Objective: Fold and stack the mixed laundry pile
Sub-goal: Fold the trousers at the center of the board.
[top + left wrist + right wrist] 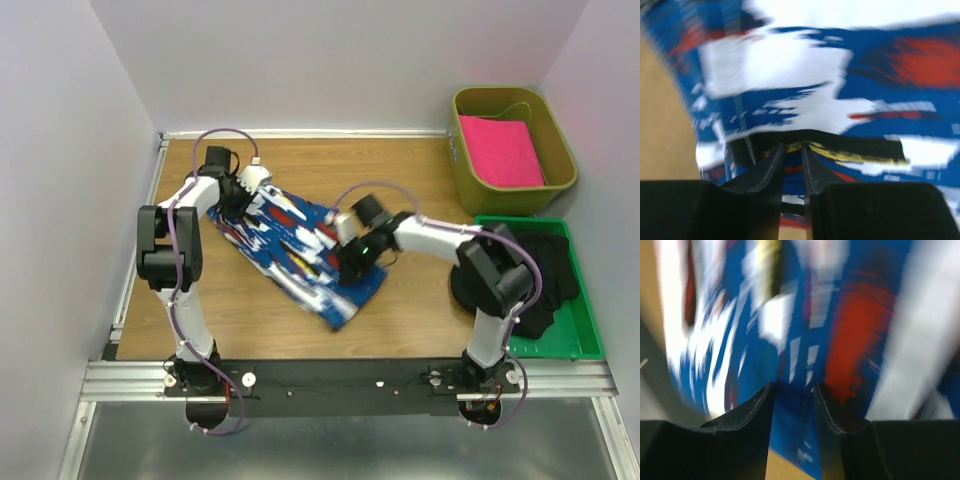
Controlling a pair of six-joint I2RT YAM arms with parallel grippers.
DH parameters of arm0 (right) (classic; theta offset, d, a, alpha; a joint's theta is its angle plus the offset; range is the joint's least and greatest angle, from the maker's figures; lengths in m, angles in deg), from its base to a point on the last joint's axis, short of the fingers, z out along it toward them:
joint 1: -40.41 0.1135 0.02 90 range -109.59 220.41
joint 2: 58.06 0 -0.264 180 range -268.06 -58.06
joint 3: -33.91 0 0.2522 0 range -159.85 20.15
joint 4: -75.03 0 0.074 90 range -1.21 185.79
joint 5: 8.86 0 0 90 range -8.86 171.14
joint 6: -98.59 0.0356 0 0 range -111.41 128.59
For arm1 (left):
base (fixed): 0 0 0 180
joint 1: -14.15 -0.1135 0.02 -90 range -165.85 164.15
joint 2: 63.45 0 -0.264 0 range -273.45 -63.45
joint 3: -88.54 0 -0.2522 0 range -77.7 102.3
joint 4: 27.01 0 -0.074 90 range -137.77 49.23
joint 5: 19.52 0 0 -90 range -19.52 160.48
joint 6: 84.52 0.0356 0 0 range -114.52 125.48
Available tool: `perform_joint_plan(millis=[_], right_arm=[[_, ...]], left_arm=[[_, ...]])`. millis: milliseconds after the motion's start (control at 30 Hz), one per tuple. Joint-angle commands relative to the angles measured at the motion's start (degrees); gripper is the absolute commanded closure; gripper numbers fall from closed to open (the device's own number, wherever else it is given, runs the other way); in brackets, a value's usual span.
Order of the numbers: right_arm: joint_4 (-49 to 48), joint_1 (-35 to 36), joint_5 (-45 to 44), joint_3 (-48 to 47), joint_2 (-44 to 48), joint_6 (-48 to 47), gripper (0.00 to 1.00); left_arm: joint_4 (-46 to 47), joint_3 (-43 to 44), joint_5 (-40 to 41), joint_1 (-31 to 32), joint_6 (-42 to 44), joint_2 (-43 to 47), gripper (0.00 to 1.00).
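Wooden tabletop (400, 175), pale walls on three sides. Blue cloth (300, 250) with white, red and black blotches stretched diagonally across middle of tabletop, far-left end to near-right end, under both grippers. Lowest corner pointing toward near edge of table.

Left gripper (240, 197) at far-left end of cloth. Left wrist view: fingers (767, 167) almost together, only a thin slot between tips, fabric beneath them. Black band (855, 150) with yellow line along it just beyond tips, running off to right. Rest of view filled with blotched fabric, blurred; strip of bare wood at left.

Right gripper (350, 265) at near-right part of cloth, a little in from its edge. Right wrist view: fingers (752, 407) part open, blue fabric showing through gap. Everything beyond heavily blurred: red, white and blue streaks. Small patch of wood visible low between fingers.

Black garment (560, 270) heaped in green tray (590, 345) at right edge of table, well apart from blue cloth, untouched by either gripper. Right arm's elbow overlapping tray's left side as seen from above. Olive bin (462, 175) at far-right corner, just beyond tray, folded pink cloth (498, 150) lying flat inside.

Cloth lifted clear of tabletop or dragging on it: cannot tell from above.
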Motion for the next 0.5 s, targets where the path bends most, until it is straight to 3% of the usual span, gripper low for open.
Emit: perform_joint_plan(millis=[0,100,233,400,467], right_arm=[[7.6,15.9,12.4,3.1,4.6,0.5,0.54],[11.5,11.4,12.6,-4.6,5.6,0.1,0.54],[7.4,4.0,10.1,-11.0,4.2,2.9,0.52],[4.2,2.8,11.0,-20.8,-5.3,4.3,0.53],[1.2,2.8,12.4,-22.3,-7.9,7.6,0.53]], left_arm=[[-1.7,10.0,1.1,4.5,-0.6,-4.0,0.69],[-4.5,12.1,-6.1,3.7,-1.9,-0.4,0.68],[-3.4,1.7,-18.0,2.6,-3.5,10.7,0.67],[-4.3,-9.4,-34.1,2.5,-7.0,16.1,0.68],[-4.2,-13.5,-37.0,2.3,-7.8,16.9,0.68]])
